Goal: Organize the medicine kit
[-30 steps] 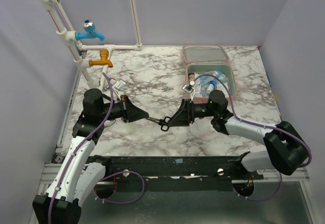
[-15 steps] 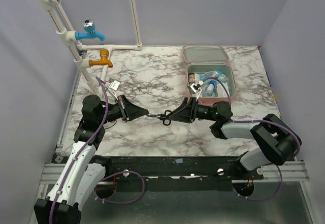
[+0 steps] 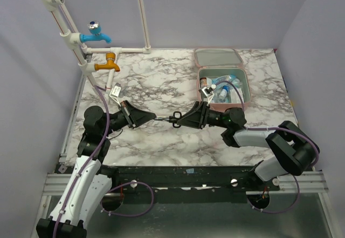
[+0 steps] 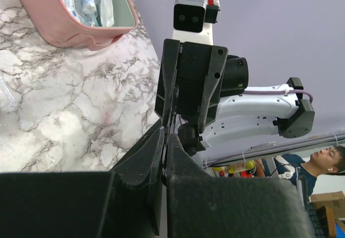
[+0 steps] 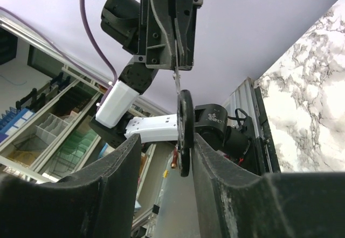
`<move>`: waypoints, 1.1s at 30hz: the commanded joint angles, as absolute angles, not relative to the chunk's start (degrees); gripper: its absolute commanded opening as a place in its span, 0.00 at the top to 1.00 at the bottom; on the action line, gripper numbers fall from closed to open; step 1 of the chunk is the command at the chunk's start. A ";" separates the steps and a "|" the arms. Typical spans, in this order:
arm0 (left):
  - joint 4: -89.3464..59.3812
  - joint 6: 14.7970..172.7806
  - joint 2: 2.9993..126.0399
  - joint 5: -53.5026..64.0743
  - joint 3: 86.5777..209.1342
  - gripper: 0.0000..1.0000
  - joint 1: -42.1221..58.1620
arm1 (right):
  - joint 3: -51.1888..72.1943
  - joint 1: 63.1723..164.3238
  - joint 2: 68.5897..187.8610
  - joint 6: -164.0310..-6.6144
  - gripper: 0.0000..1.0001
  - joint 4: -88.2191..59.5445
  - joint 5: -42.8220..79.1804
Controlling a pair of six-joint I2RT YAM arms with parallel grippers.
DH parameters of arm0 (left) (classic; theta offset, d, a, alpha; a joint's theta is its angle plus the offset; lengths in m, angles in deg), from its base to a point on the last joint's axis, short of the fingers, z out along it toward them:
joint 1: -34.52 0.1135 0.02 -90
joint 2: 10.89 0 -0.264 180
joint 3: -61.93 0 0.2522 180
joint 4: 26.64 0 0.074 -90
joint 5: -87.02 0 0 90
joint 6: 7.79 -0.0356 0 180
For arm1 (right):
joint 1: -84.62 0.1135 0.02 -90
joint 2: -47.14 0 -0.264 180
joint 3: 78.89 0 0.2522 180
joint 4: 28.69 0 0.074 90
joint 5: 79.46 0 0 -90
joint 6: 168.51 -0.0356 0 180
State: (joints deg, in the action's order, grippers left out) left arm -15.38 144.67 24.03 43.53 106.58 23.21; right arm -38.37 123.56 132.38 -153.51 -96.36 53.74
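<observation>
A marble table (image 3: pixel 156 81) filled the space between lilac walls, with a white pipe frame (image 3: pixel 143 17) rising along its far left side. The left arm (image 3: pixel 89 157) and the right arm (image 3: pixel 259 138) reached inward from the near edge and met nose to nose over the middle of the table.

The medicine kit (image 3: pixel 217 58) lay open at the far right, its lid back toward the wall and its tray toward the arms, well apart from the meeting point. The right arm's wrist camera covered the tray's near left corner in the overhead view, and a purple cable (image 3: pixel 237 99) looped across the tray.

A blue tap (image 3: pixel 96 33) and an orange tap (image 3: pixel 108 64) hung on the frame, clear of both arms.

The left gripper (image 3: pixel 157 119) was pinched tight on the metal blade end of a pair of scissors (image 5: pixel 188 114). The right gripper (image 3: pixel 177 120) stood part-way wide, its fingers (image 5: pixel 108 195) either side of the black handle ring, with a gap on one side.

Small bottles (image 3: pixel 223 84) lay crowded in the tray.
</observation>
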 commanded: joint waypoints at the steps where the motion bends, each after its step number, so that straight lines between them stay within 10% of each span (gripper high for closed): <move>1: -18.20 146.68 23.82 42.40 105.83 1.00 23.45 | -37.00 124.23 132.76 -152.80 0.57 -99.07 51.70; 14: -18.18 147.12 23.81 43.85 105.74 1.00 23.36 | -35.24 124.70 130.26 -149.01 0.98 -92.14 50.28; 19: -17.40 146.51 23.80 44.03 105.66 0.98 23.36 | -35.21 124.79 128.93 -147.43 0.99 -89.06 49.91; 24: -15.23 144.83 23.94 43.44 106.12 0.54 23.35 | -34.74 124.79 125.26 -141.97 0.99 -79.87 49.15; 33: -5.65 137.08 24.52 40.51 112.74 0.18 23.36 | -30.82 123.60 118.83 -132.10 0.99 -60.43 47.42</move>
State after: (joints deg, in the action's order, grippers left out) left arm -10.90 142.65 24.66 42.96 107.89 23.21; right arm -33.34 124.41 120.51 -137.71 -70.07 49.00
